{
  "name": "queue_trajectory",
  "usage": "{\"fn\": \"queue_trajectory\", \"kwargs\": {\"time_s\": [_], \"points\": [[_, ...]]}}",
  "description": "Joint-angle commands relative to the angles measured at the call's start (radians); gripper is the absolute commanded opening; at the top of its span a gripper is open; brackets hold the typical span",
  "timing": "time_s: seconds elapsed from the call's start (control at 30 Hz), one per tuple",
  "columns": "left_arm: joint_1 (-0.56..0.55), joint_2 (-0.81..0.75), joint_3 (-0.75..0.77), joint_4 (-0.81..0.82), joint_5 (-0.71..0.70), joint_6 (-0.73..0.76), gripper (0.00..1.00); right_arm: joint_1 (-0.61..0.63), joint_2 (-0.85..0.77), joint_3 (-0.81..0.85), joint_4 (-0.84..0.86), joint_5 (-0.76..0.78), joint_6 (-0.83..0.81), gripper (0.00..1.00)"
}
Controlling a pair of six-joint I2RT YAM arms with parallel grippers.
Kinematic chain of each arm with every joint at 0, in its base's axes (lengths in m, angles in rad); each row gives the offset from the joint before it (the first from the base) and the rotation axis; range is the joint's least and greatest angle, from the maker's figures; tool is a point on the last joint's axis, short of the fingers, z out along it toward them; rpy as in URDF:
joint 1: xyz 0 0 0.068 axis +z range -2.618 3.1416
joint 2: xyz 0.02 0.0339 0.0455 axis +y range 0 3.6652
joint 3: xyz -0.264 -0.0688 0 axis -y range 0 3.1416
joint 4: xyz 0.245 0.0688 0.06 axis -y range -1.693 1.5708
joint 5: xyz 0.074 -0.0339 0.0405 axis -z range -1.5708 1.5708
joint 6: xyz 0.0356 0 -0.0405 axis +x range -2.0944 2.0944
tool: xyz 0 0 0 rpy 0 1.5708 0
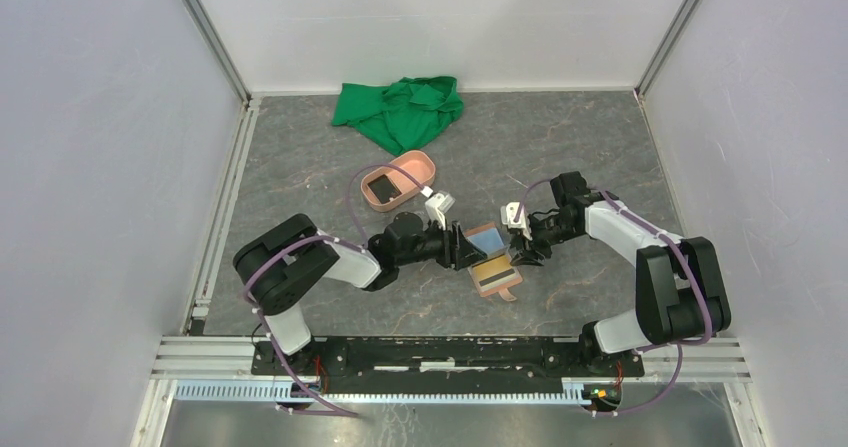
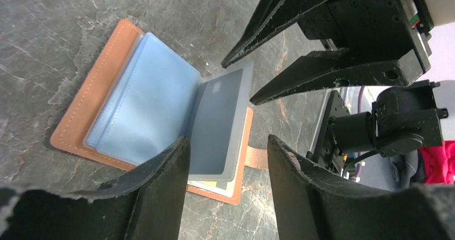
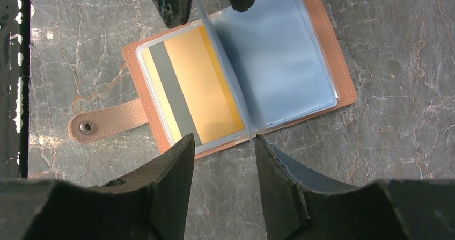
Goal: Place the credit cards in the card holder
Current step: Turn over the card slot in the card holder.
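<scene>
A small tan-brown folding card holder (image 3: 347, 84) is showing a matt, leather-like skin with stitching running along its edge. Its clear plastic sleeves (image 3: 279, 57) are catching the light with a soft bluish sheen, and a glossy gold card (image 3: 198, 89) with a dull grey stripe is shining through one. A round metal snap (image 3: 85, 126) is glinting on the closing tab. The grey marbled tabletop (image 3: 402, 143) is looking smooth and matt. The matt black plastic fingers (image 3: 161, 197) of the right gripper (image 3: 222, 138) are showing rough, frayed edges. A crumpled green cloth (image 1: 398, 110) is looking soft and dull
</scene>
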Motion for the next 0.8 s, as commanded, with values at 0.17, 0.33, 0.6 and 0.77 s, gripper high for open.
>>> {"fn": "queue_trajectory", "kwargs": {"time_s": [0.17, 0.33, 0.6, 0.77], "points": [[-0.001, 0.052, 0.015, 0.048, 0.111, 0.026, 0.57, 0.003, -0.04, -0.001, -0.034, 0.0, -0.073, 0.55], [-0.005, 0.05, 0.007, 0.052, 0.122, 0.022, 0.57, 0.001, -0.063, -0.003, -0.043, 0.001, -0.087, 0.56], [-0.023, 0.066, 0.008, 0.057, 0.147, 0.014, 0.57, -0.004, -0.049, 0.035, -0.199, -0.037, -0.234, 0.55], [-0.031, 0.072, -0.009, 0.081, 0.147, 0.002, 0.57, -0.009, -0.063, 0.038, -0.228, -0.059, -0.257, 0.55]]}}
